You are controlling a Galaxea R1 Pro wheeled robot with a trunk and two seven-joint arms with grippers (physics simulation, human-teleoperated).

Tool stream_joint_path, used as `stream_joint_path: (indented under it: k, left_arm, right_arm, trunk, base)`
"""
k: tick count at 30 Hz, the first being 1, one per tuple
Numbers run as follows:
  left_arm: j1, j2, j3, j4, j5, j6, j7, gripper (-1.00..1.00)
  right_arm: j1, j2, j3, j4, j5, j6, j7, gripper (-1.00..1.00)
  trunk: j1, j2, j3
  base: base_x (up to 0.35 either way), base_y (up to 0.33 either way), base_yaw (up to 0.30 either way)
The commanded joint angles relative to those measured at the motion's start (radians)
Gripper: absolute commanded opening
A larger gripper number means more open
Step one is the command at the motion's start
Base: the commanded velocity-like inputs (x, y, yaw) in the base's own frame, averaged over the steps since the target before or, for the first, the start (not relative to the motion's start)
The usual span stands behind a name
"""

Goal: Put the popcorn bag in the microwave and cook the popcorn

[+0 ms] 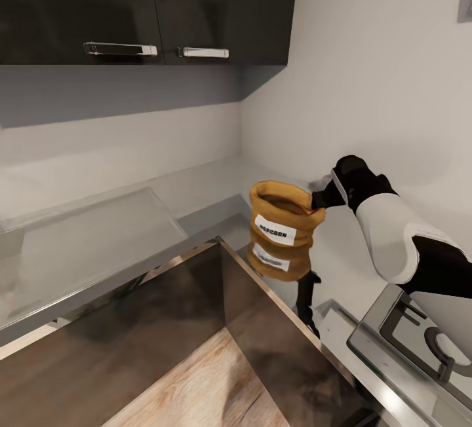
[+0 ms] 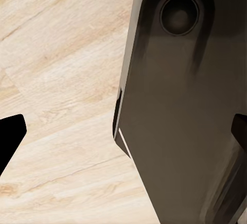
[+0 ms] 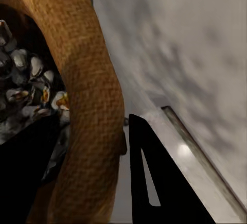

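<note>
Popcorn bag (image 1: 284, 225) rim seemingly between right pincer (image 1: 319, 199) fingers.

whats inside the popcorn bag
Pale and dark kernels fill the popcorn bag; deeper contents are hidden by its rolled rim and the right gripper finger inside.

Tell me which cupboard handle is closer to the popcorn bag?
The right cupboard handle, the shorter-looking one nearer the wall corner. It hangs almost above the popcorn bag, while the left cupboard handle sits farther away along the dark cabinets.
</note>
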Motion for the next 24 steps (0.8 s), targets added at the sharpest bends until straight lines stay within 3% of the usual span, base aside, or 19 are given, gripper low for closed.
stream_joint_path:
  k: [1, 10, 16, 24]
  left_arm:
    - [0.0, 0.0, 0.003, 0.0, 0.006, -0.003, -0.001, 1.0]
    - [0.0, 0.0, 0.004, 0.0, 0.006, -0.004, 0.001, 1.0]
    - [0.0, -0.001, 0.003, 0.0, 0.006, -0.002, 0.001, 1.0]
    - [0.0, -0.005, 0.001, 0.0, 0.004, -0.01, 0.002, 1.0]
  right_arm:
    - [-0.001, 0.001, -0.009, -0.002, 0.012, 0.002, 0.006, -1.0]
    - [-0.001, 0.001, -0.012, -0.188, 0.003, 0.002, 0.007, -1.0]
    - [-0.001, 0.001, -0.012, -0.198, 0.0, 0.002, 0.007, -1.0]
    - [-0.001, 0.001, -0.01, -0.198, 0.004, 0.002, 0.005, -1.0]
  trunk:
    - [0.0, -0.001, -0.001]
    - [0.0, -0.001, -0.001]
    - [0.0, -0.001, -0.001]
    - [0.0, -0.001, -0.001]
  base:
    - [0.0, 0.0, 0.0]
    - [0.0, 0.0, 0.0]
    - [-0.021, 0.0, 0.0]
    - [-0.318, 0.019, 0.0]
